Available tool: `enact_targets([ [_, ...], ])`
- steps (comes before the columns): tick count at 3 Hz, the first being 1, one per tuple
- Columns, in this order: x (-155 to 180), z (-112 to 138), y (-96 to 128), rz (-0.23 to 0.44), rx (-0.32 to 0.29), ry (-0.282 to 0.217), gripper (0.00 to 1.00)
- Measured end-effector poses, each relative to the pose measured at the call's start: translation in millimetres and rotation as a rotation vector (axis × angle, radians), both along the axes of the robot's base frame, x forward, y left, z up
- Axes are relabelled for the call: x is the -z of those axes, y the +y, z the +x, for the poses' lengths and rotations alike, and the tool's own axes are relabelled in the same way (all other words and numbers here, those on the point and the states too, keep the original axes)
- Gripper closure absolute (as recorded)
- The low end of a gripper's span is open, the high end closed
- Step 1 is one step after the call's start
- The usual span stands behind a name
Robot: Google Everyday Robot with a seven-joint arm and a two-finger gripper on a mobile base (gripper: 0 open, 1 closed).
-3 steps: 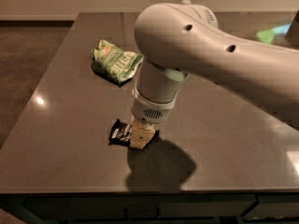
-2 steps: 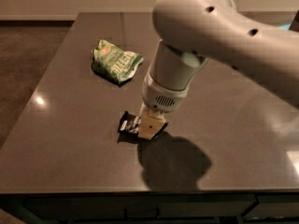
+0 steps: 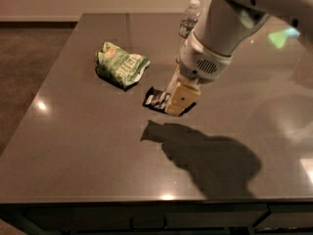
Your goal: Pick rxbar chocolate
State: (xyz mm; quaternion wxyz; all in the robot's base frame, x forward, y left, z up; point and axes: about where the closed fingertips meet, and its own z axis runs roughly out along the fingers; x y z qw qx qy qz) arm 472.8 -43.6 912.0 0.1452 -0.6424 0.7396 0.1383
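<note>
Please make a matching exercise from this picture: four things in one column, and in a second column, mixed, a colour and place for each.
1 bar
2 bag
3 bottle
4 pincer

A green, lying on the left
B clear, upright at the back
C cream, right of the bag, shut on the bar
D black, sticking out of the pincer

Pairs: 1-D, 2-A, 3-B, 4-C

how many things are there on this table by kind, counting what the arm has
snack bag: 1, green and white
chocolate bar: 1, black wrapper, held by the gripper over the middle of the table
water bottle: 1, clear, at the far edge behind the arm
total: 3
</note>
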Motion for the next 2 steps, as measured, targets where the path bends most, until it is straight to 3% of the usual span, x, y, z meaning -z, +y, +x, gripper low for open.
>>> enact_targets([
  [1,-57.2,3.2,-26.1,0.068,-0.02,-0.045,1.0],
  [2,-57.2,3.2,-26.1,0.068,-0.02,-0.045,1.0],
])
